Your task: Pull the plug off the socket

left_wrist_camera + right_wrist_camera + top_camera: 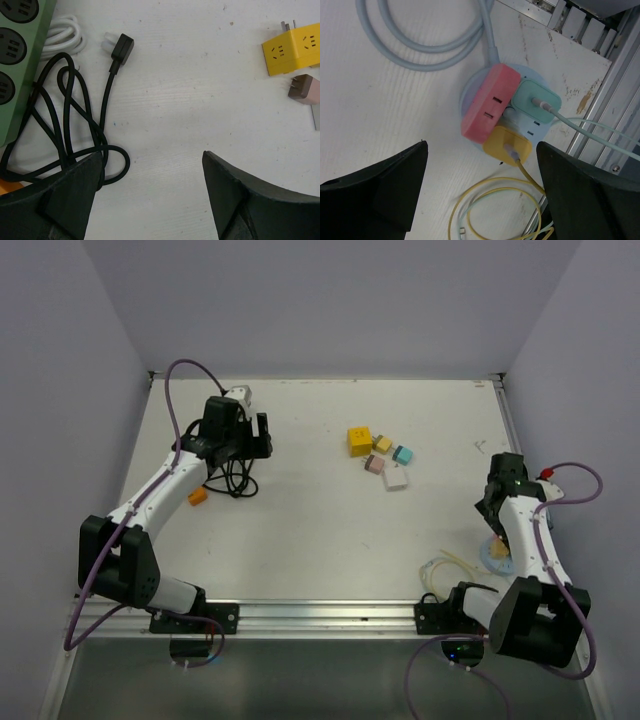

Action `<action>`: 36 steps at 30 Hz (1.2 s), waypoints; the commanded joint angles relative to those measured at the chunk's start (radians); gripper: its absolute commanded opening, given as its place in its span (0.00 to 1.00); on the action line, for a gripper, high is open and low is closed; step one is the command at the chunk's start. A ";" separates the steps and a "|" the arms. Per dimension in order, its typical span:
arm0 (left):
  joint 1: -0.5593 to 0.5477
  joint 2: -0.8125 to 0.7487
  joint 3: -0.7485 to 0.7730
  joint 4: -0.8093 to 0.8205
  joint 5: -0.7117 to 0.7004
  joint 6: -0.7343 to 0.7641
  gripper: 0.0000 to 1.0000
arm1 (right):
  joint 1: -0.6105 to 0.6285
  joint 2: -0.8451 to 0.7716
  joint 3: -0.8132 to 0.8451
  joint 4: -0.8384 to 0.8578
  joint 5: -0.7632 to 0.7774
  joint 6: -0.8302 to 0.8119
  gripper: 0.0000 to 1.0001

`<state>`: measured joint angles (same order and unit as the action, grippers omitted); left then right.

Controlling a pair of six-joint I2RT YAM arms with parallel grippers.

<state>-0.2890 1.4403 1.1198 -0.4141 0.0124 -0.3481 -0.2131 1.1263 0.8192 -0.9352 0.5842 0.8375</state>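
Nearest the rail, on the right side of the tabletop [330, 530], sits the round pale-blue socket [536, 131]. The right wrist view shows what the overhead view largely hides under the arm. Three things are pushed into the socket: a pink adapter [487, 107], a teal plug [536, 102] and a yellow plug [506, 145]. The socket's grey-blue cable [420, 65] loops away, and a yellow cord [485, 200] coils just beside it. The right end effector [481, 150] hangs over this cluster with its jaws spread wide, gripping nothing.

Farther back on the left, the left end effector [152, 155] is also wide apart and empty above the tabletop. Its wrist view shows a green power strip [20, 60] that the arm covers from overhead. It also shows a tangled black cable [65, 125] ending in a loose black plug [122, 49], and a white cable [62, 32].

Toward the far middle lie a yellow cube adapter [359, 440] and small loose plugs, well apart from both arms.
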 commanded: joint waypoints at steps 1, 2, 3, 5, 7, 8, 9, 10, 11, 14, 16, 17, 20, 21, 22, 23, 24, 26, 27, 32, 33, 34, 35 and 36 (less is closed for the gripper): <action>0.001 0.000 0.037 -0.006 0.011 0.017 0.85 | -0.017 0.018 -0.031 0.058 -0.023 0.012 0.93; 0.001 0.000 0.037 -0.006 0.011 0.017 0.85 | -0.025 0.021 -0.037 0.062 -0.026 0.012 0.91; 0.001 0.000 0.035 -0.006 0.011 0.017 0.85 | -0.029 0.026 -0.044 0.065 -0.026 0.014 0.91; 0.001 -0.001 0.032 -0.006 0.012 0.018 0.85 | -0.037 0.036 -0.051 0.082 -0.027 0.009 0.89; 0.001 -0.006 0.026 -0.006 0.012 0.018 0.85 | -0.042 0.043 -0.057 0.096 -0.026 0.005 0.89; 0.001 -0.008 0.025 -0.005 0.012 0.017 0.85 | -0.045 0.047 -0.058 0.101 -0.023 0.003 0.88; 0.001 -0.009 0.020 -0.003 0.012 0.018 0.85 | -0.045 0.052 -0.063 0.104 -0.021 0.002 0.88; 0.001 -0.011 0.017 -0.005 0.012 0.018 0.85 | -0.048 0.056 -0.066 0.111 -0.020 -0.005 0.88; 0.001 -0.012 0.015 -0.003 0.011 0.018 0.85 | -0.049 0.059 -0.071 0.114 -0.020 -0.006 0.88; 0.001 -0.017 0.008 -0.003 0.011 0.015 0.85 | -0.054 0.072 -0.092 0.142 -0.026 -0.032 0.88; 0.001 -0.015 0.002 -0.002 0.011 0.017 0.85 | -0.055 0.089 -0.103 0.156 -0.049 -0.061 0.88; 0.001 -0.015 0.000 -0.002 0.009 0.017 0.85 | -0.054 0.096 -0.106 0.160 -0.061 -0.070 0.87; 0.001 -0.014 -0.003 0.001 0.017 0.012 0.85 | -0.054 0.101 -0.112 0.187 -0.119 -0.112 0.83; 0.001 -0.014 -0.003 0.003 0.020 0.011 0.85 | -0.055 0.099 -0.118 0.196 -0.127 -0.127 0.81; 0.001 -0.014 -0.002 0.006 0.027 0.006 0.85 | -0.054 0.089 -0.118 0.205 -0.132 -0.152 0.77; 0.001 -0.014 -0.002 0.008 0.031 0.006 0.85 | -0.052 0.086 -0.123 0.214 -0.165 -0.169 0.74; 0.001 -0.015 -0.002 0.009 0.032 0.006 0.84 | -0.054 0.078 -0.124 0.225 -0.190 -0.187 0.72; 0.001 -0.012 -0.003 0.011 0.037 0.005 0.85 | -0.042 0.072 -0.127 0.239 -0.217 -0.219 0.66; 0.001 -0.014 -0.005 0.011 0.037 0.006 0.85 | -0.031 0.072 -0.129 0.248 -0.245 -0.235 0.64; 0.001 -0.012 -0.015 0.014 0.058 -0.002 0.84 | 0.082 0.122 -0.112 0.274 -0.274 -0.281 0.45; 0.001 -0.014 -0.018 0.017 0.061 -0.005 0.84 | 0.105 0.135 -0.106 0.277 -0.268 -0.288 0.42; 0.001 -0.017 -0.021 0.017 0.067 -0.006 0.84 | 0.159 0.142 -0.101 0.280 -0.267 -0.290 0.36; 0.001 -0.018 -0.029 0.018 0.067 -0.006 0.84 | 0.184 0.162 -0.091 0.282 -0.265 -0.291 0.33; 0.001 -0.024 -0.032 0.021 0.070 -0.008 0.84 | 0.205 0.171 -0.086 0.286 -0.268 -0.298 0.31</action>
<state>-0.2890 1.4395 1.1072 -0.4095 0.0540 -0.3492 -0.0734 1.2530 0.7128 -0.6853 0.3683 0.5766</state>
